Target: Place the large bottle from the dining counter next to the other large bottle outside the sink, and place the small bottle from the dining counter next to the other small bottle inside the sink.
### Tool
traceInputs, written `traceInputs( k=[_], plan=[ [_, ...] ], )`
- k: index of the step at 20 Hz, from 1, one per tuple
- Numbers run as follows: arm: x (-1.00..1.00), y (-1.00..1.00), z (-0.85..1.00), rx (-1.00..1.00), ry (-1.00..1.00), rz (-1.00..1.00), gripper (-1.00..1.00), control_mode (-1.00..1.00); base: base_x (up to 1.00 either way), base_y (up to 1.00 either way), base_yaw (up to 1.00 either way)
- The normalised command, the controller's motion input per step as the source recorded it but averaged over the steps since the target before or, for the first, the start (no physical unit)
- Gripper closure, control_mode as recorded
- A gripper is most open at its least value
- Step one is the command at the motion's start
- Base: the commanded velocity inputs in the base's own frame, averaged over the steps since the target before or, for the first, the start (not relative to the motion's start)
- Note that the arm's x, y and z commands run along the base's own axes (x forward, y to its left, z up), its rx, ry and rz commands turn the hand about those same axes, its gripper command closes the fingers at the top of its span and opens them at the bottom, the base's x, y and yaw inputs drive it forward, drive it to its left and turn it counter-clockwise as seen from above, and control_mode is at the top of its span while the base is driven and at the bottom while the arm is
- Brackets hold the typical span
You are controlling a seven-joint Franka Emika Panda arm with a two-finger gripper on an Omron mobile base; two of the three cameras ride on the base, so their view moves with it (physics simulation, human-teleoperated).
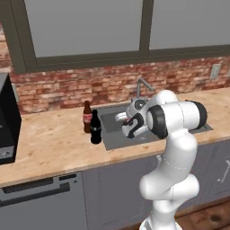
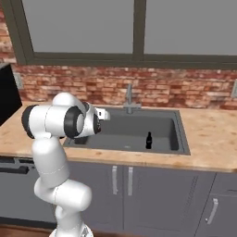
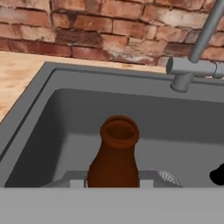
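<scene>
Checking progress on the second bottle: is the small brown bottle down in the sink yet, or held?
Held: in the hand view the small brown bottle stands upright at the gripper, above the sink basin; whether it touches the floor cannot be told.

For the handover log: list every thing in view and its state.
small bottle: upright, held over sink.
gripper: shut on small bottle.
other small bottle: upright inside sink.
large bottle: upright on counter beside other large bottle.
faucet: no water running.

White glossy arm (image 1: 177, 148), rounded bulbous segments, dark grey-black joint bands.
</scene>
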Motion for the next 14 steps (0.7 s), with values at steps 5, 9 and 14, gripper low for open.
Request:
traceInputs(
  k=[5, 9, 14],
  plan=[
    [0.0, 0.0, 0.0, 0.0, 0.0, 0.0, 1.0, 1.0, 0.44, -0.34, 0.23],
    [0.0, 0.0, 0.0, 0.0, 0.0, 0.0, 1.0, 1.0, 0.34, -0.27, 0.22],
    [0.0, 0.0, 0.0, 0.0, 0.0, 0.0, 1.0, 1.0, 0.09, -0.04, 0.15]
  ],
)
